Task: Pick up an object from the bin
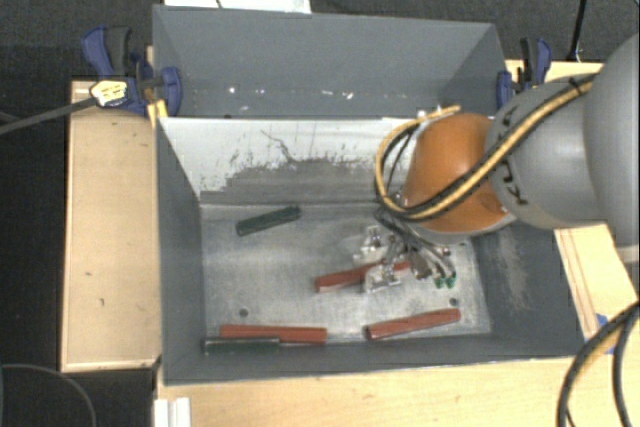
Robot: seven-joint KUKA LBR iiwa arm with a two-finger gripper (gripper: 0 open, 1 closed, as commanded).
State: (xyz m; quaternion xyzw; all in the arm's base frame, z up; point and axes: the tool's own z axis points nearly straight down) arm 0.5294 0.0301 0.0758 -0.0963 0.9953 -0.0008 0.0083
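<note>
My gripper (385, 273) is low in the bin's right middle, under the orange wrist cover. Its metal fingers sit at the right end of a red-brown flat stick (340, 281) that lies on the floor pointing left. The fingers look closed about that stick's end, though the contact is hard to make out. Another red-brown stick (412, 323) lies just below the gripper, near the front wall.
A dark green stick (268, 220) lies at the back left of the floor. A longer red-brown stick (273, 333) with a dark green one (242, 346) beside it rests along the front left wall. The arm comes in from the right.
</note>
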